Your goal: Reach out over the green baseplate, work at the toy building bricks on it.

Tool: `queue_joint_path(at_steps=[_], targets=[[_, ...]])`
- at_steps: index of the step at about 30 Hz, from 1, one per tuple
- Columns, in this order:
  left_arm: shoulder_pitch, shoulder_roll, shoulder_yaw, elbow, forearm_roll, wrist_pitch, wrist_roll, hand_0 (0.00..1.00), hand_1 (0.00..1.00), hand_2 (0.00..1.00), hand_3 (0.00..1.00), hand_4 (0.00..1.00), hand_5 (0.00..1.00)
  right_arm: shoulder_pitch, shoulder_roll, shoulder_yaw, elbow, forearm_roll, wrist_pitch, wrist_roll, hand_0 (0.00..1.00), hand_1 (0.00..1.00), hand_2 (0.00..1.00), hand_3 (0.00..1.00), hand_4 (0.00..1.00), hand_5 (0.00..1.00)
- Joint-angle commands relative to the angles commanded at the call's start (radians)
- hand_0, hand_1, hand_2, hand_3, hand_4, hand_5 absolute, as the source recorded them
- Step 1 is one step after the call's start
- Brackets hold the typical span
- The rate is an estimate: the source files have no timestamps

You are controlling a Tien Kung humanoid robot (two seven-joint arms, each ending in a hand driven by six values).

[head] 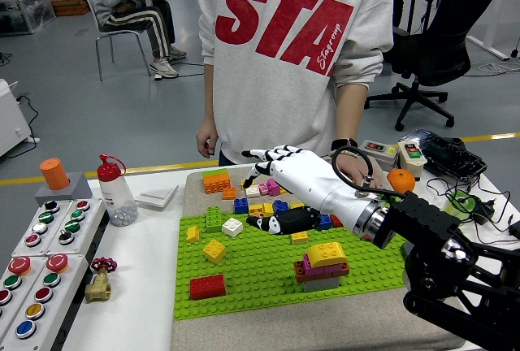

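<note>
The green baseplate point(268, 274) lies on a grey mat in the middle of the table. On it stand a red brick point(207, 286), a yellow brick point(214, 250), a white brick point(232, 227), a green brick point(213, 218) and a stacked block point(322, 265) with a yellow top over magenta, red and grey layers. My right hand point(272, 184), white with black joints, hovers open over the plate's far edge, above the loose bricks there, holding nothing. A person's hand point(354, 171) rests on the mat behind my forearm.
Several loose bricks point(244, 188) lie on the mat beyond the plate, with an orange block point(216, 181) at its far left. A button panel point(41, 262), a clear bottle point(116, 192) and an orange cylinder point(55, 173) stand left. An orange fruit point(400, 182) and cables sit right.
</note>
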Motion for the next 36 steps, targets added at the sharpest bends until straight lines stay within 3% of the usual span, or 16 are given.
queue_joint_path(at_steps=[5, 6, 11, 12, 14, 17, 18, 23, 24, 29, 30, 35, 36], targets=[[-0.001, 0.000, 0.001, 0.000, -0.001, -0.001, 0.000, 0.668, 0.623, 0.624, 0.521, 0.414, 0.998, -0.001, -0.003, 0.004, 0.002, -0.014, 0.010, 0.000, 0.925, 0.897, 0.998, 0.817, 0.764, 0.489], [-0.001, 0.000, 0.001, 0.000, -0.001, -0.001, 0.000, 0.668, 0.623, 0.624, 0.522, 0.414, 0.998, -0.001, -0.004, 0.005, 0.003, -0.016, 0.012, 0.000, 0.925, 0.894, 0.954, 0.615, 0.723, 0.510], [-0.002, 0.000, 0.002, 0.000, -0.002, -0.001, 0.000, 0.668, 0.623, 0.624, 0.522, 0.414, 0.998, -0.002, -0.007, 0.002, 0.001, -0.002, 0.000, 0.002, 0.925, 0.894, 0.954, 0.615, 0.723, 0.510], [-0.003, 0.000, 0.003, 0.000, -0.003, -0.001, 0.000, 0.668, 0.623, 0.625, 0.522, 0.415, 0.998, -0.002, -0.008, 0.002, 0.001, 0.008, -0.010, 0.003, 0.935, 0.895, 0.998, 0.998, 0.741, 0.479], [-0.004, 0.000, 0.003, 0.000, -0.004, -0.001, -0.001, 0.668, 0.623, 0.625, 0.522, 0.415, 0.998, -0.002, -0.009, 0.004, -0.001, 0.029, -0.032, 0.005, 0.935, 0.895, 0.998, 0.998, 0.741, 0.479], [-0.005, 0.000, 0.004, 0.000, -0.005, -0.001, -0.001, 0.668, 0.623, 0.625, 0.522, 0.415, 0.998, -0.001, -0.010, 0.008, 0.000, 0.006, -0.017, -0.001, 0.935, 0.895, 0.998, 0.998, 0.741, 0.479], [-0.006, 0.000, 0.004, 0.000, -0.005, -0.001, -0.001, 0.668, 0.623, 0.625, 0.522, 0.413, 0.998, -0.001, -0.011, 0.008, 0.000, -0.005, -0.010, -0.003, 0.938, 0.894, 0.943, 0.547, 0.730, 0.489], [-0.006, 0.000, 0.005, 0.000, -0.006, -0.001, -0.002, 0.668, 0.623, 0.625, 0.522, 0.413, 0.998, -0.002, -0.012, -0.001, -0.002, -0.028, 0.006, 0.000, 0.938, 0.894, 0.943, 0.547, 0.730, 0.489], [-0.006, 0.000, 0.005, 0.001, -0.006, -0.001, -0.002, 0.669, 0.623, 0.625, 0.522, 0.413, 0.998, -0.002, -0.012, -0.002, -0.002, -0.023, 0.004, 0.000, 0.943, 0.894, 0.987, 0.912, 0.721, 0.503], [-0.005, 0.000, 0.003, 0.001, -0.003, -0.001, -0.002, 0.669, 0.623, 0.625, 0.522, 0.413, 0.998, -0.003, -0.011, -0.002, -0.003, 0.026, -0.036, 0.005, 0.943, 0.894, 0.987, 0.912, 0.721, 0.503], [-0.005, 0.000, 0.003, 0.001, -0.003, -0.001, -0.002, 0.669, 0.623, 0.626, 0.522, 0.414, 0.998, -0.003, -0.011, -0.001, -0.003, 0.027, -0.038, 0.006, 0.944, 0.898, 0.983, 0.804, 0.709, 0.511], [-0.005, 0.000, 0.001, 0.000, -0.001, -0.001, -0.001, 0.669, 0.623, 0.626, 0.522, 0.414, 0.998, -0.003, -0.012, -0.003, -0.002, -0.014, -0.017, 0.000, 0.944, 0.898, 0.983, 0.804, 0.709, 0.511], [-0.005, 0.000, 0.001, 0.000, 0.000, -0.001, -0.001, 0.668, 0.623, 0.625, 0.523, 0.413, 0.998, -0.003, -0.012, -0.004, -0.002, -0.020, -0.017, -0.001, 0.940, 0.887, 0.887, 0.524, 0.675, 0.525]])
